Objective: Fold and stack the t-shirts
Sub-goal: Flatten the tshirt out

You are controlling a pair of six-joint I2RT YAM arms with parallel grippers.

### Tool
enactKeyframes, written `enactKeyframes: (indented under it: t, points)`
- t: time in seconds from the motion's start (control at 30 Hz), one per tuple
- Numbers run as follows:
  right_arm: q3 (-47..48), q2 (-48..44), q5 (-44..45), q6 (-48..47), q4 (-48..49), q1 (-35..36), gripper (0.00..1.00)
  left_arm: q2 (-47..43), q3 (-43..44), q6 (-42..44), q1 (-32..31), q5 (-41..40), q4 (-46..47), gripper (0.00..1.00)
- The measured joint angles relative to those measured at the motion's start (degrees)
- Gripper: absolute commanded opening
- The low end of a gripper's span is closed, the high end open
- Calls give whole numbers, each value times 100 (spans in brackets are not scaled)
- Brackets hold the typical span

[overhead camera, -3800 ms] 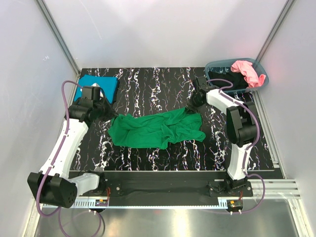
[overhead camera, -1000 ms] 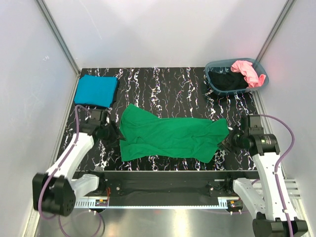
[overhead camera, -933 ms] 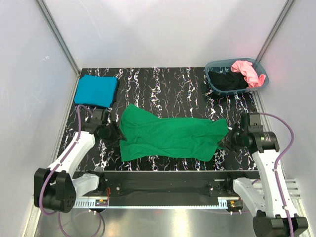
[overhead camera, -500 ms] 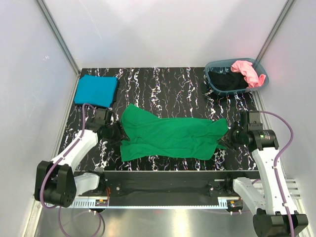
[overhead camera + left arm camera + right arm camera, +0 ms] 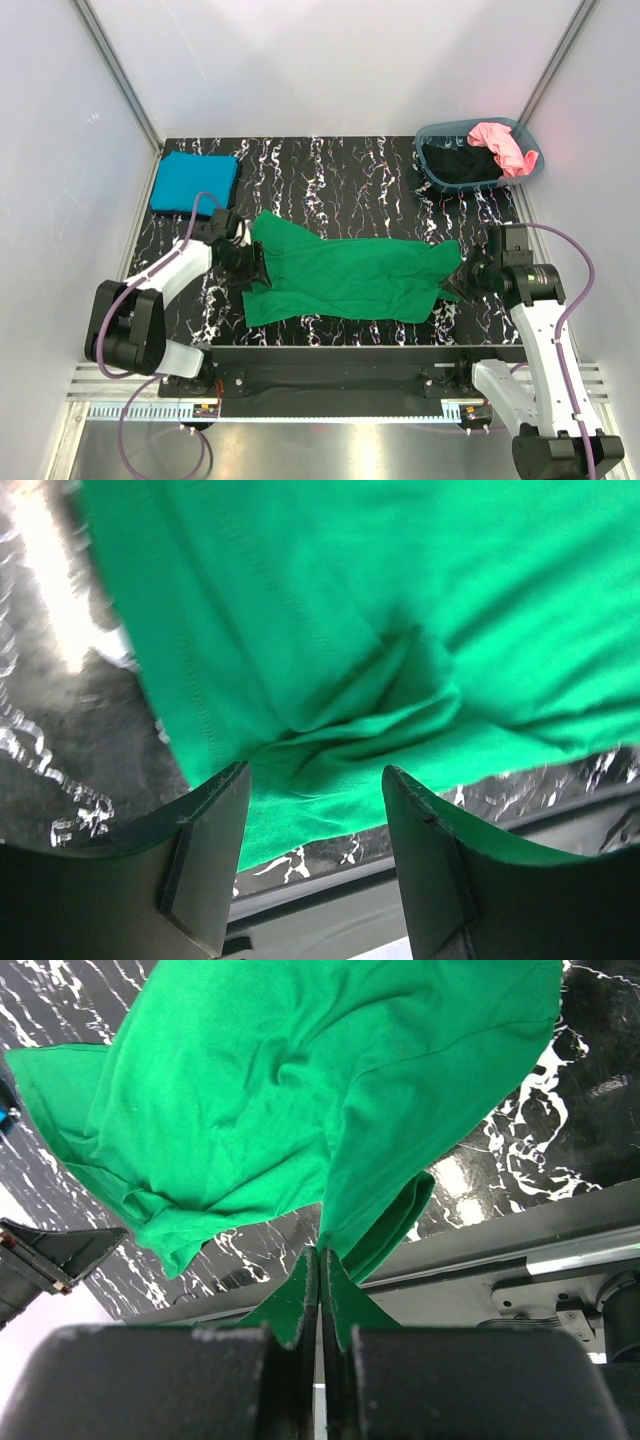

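A bright green t-shirt (image 5: 350, 275) lies spread lengthwise across the middle of the table. My left gripper (image 5: 254, 267) is open at the shirt's left edge. In the left wrist view its fingers (image 5: 205, 850) flank a bunched fold of green cloth (image 5: 330, 680) without closing on it. My right gripper (image 5: 458, 281) is shut on the shirt's right edge, and the right wrist view shows the cloth (image 5: 300, 1090) pinched at the tips (image 5: 320, 1256). A folded teal t-shirt (image 5: 195, 183) lies at the back left. Pink (image 5: 500, 145) and black (image 5: 455, 165) t-shirts sit in the basket.
The grey-blue oval basket (image 5: 431, 134) stands at the back right corner. The black marbled table (image 5: 340, 180) is walled by white panels on three sides. A metal rail (image 5: 340, 375) with both arm bases runs along the near edge.
My left gripper has moved right, onto the green shirt's left edge. My right gripper has moved right and up, now pinching the right edge. The crumpled shirt has been stretched out lengthwise.
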Motion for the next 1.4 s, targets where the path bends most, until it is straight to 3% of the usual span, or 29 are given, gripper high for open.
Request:
enactKeyframes:
  t: [0.3,0.53,0.7,0.93,1.2,1.4]
  points:
    - [-2,-170,-120,44,105,0,0,39,225,686,-22,949,-96,59]
    - [-2,-188,-125,39,125,0,0,44,225,404,-98,710,-358,60]
    - [4,-175,-127,37,144,0,0,-28,219,-680,-103,-280,-728,54]
    - [20,-153,-127,15,170,0,0,-1045,404,-2889,-103,-1582,-1521,57]
    - [22,-153,-122,2,168,0,0,-533,446,-4900,-105,-1515,-1987,51]
    - [83,-144,-120,-31,168,0,0,-20,474,-5418,-105,-1552,-2070,52]
